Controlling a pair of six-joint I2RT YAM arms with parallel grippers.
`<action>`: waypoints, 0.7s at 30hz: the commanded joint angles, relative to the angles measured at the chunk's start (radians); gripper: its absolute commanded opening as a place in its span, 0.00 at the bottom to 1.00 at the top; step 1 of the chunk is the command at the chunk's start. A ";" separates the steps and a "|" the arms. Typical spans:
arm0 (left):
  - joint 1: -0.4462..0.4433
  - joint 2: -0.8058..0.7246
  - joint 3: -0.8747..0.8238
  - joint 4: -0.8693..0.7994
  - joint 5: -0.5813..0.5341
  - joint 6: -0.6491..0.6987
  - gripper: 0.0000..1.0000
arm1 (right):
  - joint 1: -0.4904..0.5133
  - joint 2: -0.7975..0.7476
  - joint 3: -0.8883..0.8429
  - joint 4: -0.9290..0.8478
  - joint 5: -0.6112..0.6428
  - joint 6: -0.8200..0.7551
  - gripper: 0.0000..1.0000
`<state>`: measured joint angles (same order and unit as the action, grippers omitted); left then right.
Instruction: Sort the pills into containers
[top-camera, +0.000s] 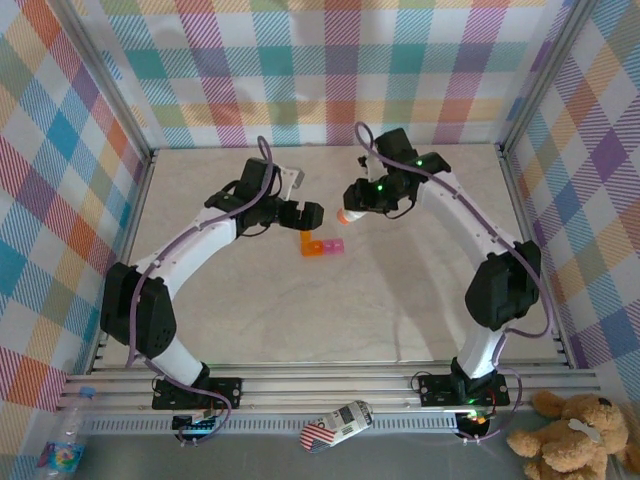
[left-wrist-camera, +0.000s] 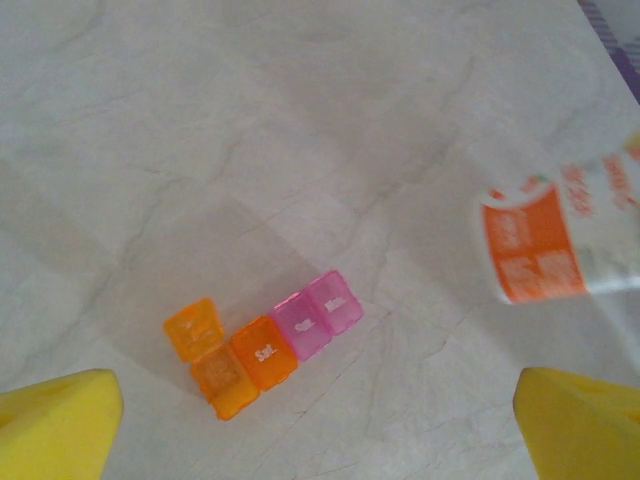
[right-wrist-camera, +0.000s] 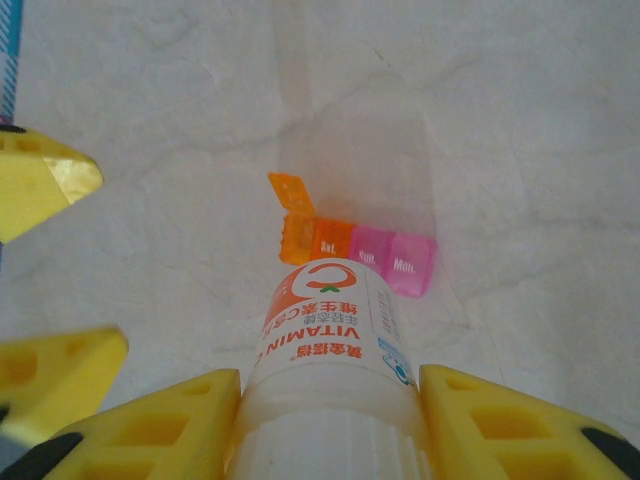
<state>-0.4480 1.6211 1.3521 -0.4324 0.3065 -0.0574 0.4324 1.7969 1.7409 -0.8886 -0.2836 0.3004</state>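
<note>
Four boxes (left-wrist-camera: 270, 350), seemingly; bottle (right-wrist-camera: 335, 340) in right pincer (right-wrist-camera: 325, 405)

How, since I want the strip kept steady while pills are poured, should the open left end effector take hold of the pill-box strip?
Probably by the two closed pink boxes, pinching across the strip's narrow width, the left end effector descending from above. It lies flat on the table with both long sides bare; the orange end's lid stands open where the bottle points, so avoid it.
</note>
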 joint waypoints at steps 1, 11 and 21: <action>0.009 0.065 0.090 -0.067 0.094 0.121 0.98 | -0.036 0.039 0.086 -0.078 -0.099 -0.058 0.38; 0.009 0.094 0.081 -0.034 0.184 0.294 0.89 | -0.107 0.113 0.182 -0.140 -0.256 -0.159 0.39; -0.014 0.059 0.038 0.051 0.206 0.253 0.84 | -0.108 0.168 0.216 -0.237 -0.416 -0.263 0.39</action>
<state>-0.4515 1.7103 1.3899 -0.4091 0.4782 0.1883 0.3237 1.9488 1.9175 -1.0798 -0.6056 0.0887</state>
